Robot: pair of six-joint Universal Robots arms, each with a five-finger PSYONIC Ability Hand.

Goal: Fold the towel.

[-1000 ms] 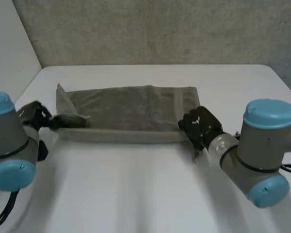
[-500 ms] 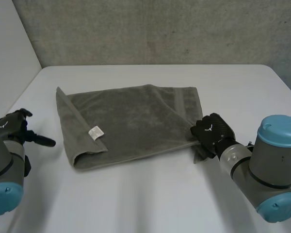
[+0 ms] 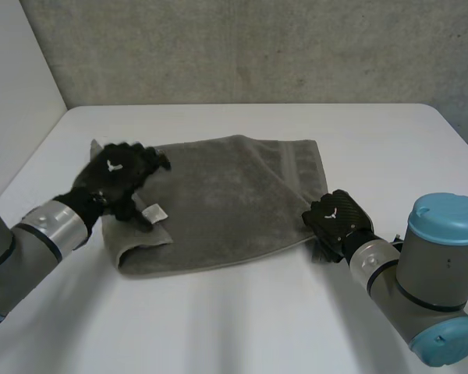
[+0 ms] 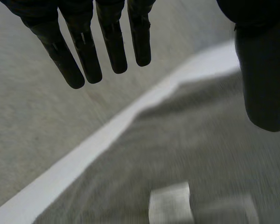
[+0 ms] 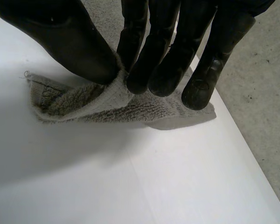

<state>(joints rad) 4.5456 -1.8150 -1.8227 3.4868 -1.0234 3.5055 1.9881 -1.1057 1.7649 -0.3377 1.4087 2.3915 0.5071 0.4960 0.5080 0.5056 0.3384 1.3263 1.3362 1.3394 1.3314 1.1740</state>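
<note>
The grey towel [image 3: 226,199] lies on the white table [image 3: 242,327]. The right hand [image 3: 337,220] pinches its near right corner between thumb and fingers. The left hand [image 3: 118,178], fingers straight and spread, is over its left end, possibly touching.

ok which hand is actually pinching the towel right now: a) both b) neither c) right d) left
c: the right hand pinches the near right corner of the towel between thumb and fingers, while the left hand is over the towel with straight fingers, gripping nothing.
</note>
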